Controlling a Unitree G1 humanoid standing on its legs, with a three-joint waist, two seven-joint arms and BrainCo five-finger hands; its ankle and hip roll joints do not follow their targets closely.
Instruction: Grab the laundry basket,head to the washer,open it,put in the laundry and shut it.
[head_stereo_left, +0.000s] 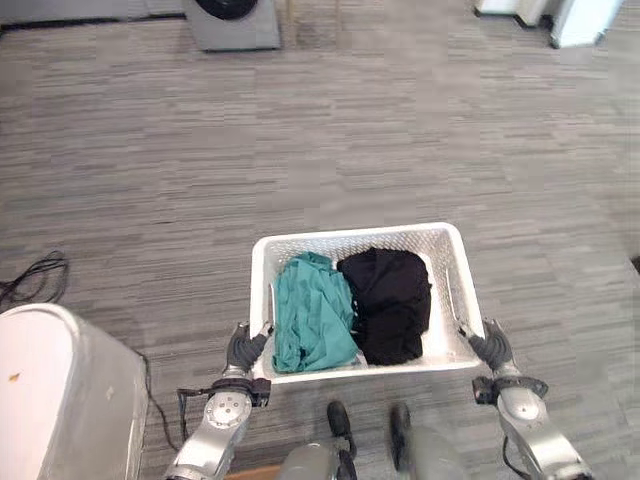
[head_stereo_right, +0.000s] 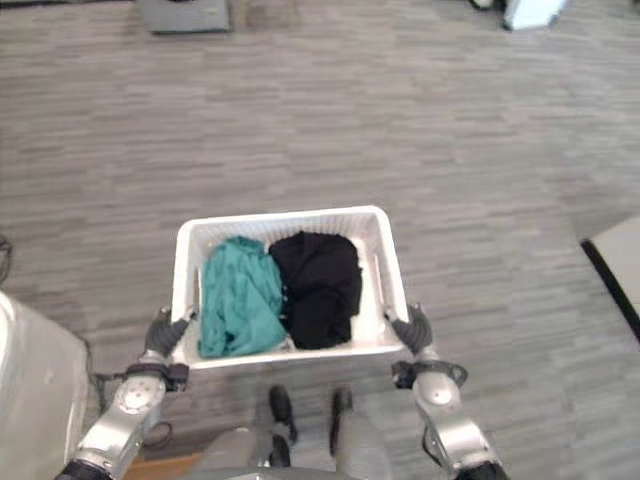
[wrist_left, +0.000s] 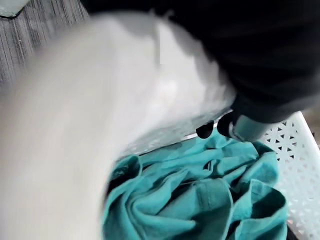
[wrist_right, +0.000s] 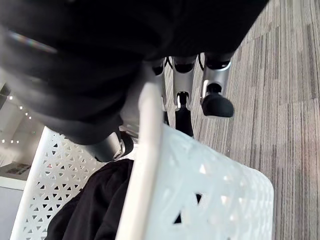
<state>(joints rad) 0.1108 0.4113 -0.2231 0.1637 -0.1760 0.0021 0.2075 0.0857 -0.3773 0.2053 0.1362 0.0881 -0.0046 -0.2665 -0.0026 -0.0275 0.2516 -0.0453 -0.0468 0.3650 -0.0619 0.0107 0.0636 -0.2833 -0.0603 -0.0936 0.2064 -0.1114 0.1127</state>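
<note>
A white lattice laundry basket (head_stereo_left: 350, 236) hangs low in front of me, above the grey carpet. Inside it, a teal garment (head_stereo_left: 312, 325) is bunched on the left and a black garment (head_stereo_left: 388, 300) on the right. My left hand (head_stereo_left: 243, 350) grips the basket's left rim, its thumb (wrist_left: 235, 125) hooked inside over the teal garment (wrist_left: 200, 195). My right hand (head_stereo_left: 492, 348) grips the right rim, with its thumb (wrist_right: 107, 145) inside by the black garment (wrist_right: 95, 210) and its fingers (wrist_right: 215, 95) outside the wall (wrist_right: 210, 190). The grey washer (head_stereo_left: 232, 22) stands far ahead on the left.
A white rounded bin or appliance (head_stereo_left: 60, 400) stands close at my lower left. White furniture (head_stereo_left: 580, 20) sits at the far right. A pale partition with a dark edge (head_stereo_right: 620, 270) stands to the right. Open carpet stretches between me and the washer.
</note>
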